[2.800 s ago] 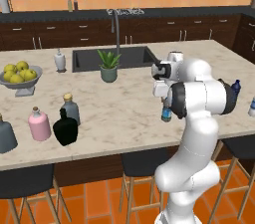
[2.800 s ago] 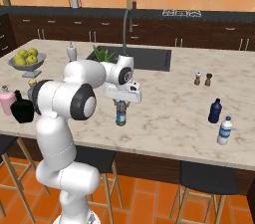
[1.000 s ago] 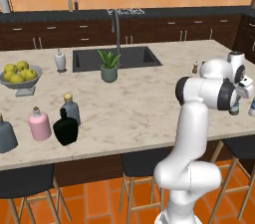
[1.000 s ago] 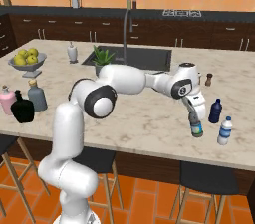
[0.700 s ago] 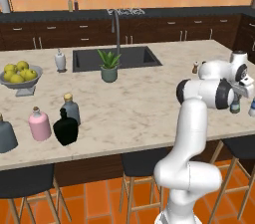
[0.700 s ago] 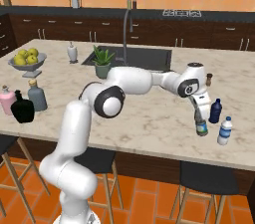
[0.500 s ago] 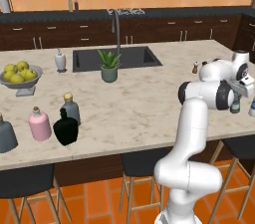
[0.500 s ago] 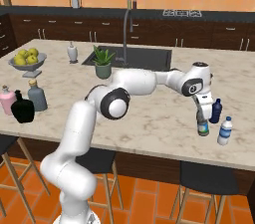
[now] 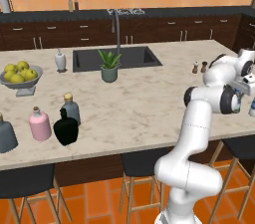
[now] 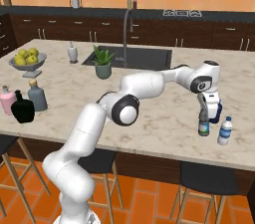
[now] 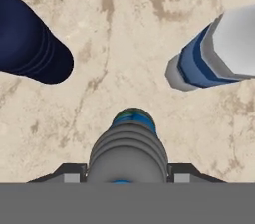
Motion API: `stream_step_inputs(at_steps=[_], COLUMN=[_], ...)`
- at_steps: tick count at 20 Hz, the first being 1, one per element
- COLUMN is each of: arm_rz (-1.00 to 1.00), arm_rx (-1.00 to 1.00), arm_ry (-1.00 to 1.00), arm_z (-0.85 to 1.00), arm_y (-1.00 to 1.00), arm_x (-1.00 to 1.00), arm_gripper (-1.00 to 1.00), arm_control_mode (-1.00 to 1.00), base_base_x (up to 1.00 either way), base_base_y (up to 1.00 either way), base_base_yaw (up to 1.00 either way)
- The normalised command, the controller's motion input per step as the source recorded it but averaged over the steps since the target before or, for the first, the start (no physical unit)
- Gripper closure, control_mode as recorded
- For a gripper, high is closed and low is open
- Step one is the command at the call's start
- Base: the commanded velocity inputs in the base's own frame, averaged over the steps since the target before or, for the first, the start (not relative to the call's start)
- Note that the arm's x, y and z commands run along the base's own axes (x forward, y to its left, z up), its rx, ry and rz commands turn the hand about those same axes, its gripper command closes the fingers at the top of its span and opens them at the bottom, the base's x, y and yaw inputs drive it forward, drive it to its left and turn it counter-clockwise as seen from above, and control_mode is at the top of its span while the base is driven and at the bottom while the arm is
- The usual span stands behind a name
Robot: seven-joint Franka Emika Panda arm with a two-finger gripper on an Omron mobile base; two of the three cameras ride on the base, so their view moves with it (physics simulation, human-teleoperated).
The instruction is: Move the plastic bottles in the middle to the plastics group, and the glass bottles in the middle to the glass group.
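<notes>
Gripper [image 10: 204, 114] was reaching out over the far right part of the marble counter [image 10: 164, 99], pointing straight down. Its fingers were clamped on the neck of the small blue water bottle [image 10: 203, 126], which stood upright directly beneath it, base at or just above the counter; contact could not be confirmed. In the hand view the same bottle [image 11: 129, 154] sat between the two finger tips, seen from above.

Just beside the gripper stood the dark navy bottle [image 10: 215, 112], partly hidden behind it, and the pale whitish bottle [image 10: 225, 131] on its other side, near but apart.

Well away from the gripper, at the opposite end of the counter, stood the grey-blue cork-capped bottle [image 9: 71, 109], the squat black bottle [image 9: 65, 128], the pink bottle [image 9: 39, 124] and the grey bell-shaped bottle [image 9: 6, 136].
</notes>
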Motion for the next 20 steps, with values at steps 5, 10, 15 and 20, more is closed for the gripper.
stream_step_inputs(at_steps=[5, 10, 15, 20], arm_rz=[0.0, 0.05, 0.15, 0.4], arm_rx=[0.0, -0.06, -0.15, -0.18], arm_ry=[-0.1, -0.09, -0.09, -0.01], arm_z=[-0.14, 0.16, 0.16, -0.04], arm_y=[0.08, 0.2, 0.37, 0.88], arm_x=[-0.22, -0.11, -0.15, -0.51], arm_gripper=[-1.0, -1.0, -1.0, -1.0], arm_control_mode=[-1.0, -1.0, -1.0, -1.0], base_base_x=[0.0, 0.0, 0.0, 0.0], base_base_y=[0.0, 0.0, 0.0, 0.0], base_base_yaw=[0.0, 0.0, 0.0, 0.0])
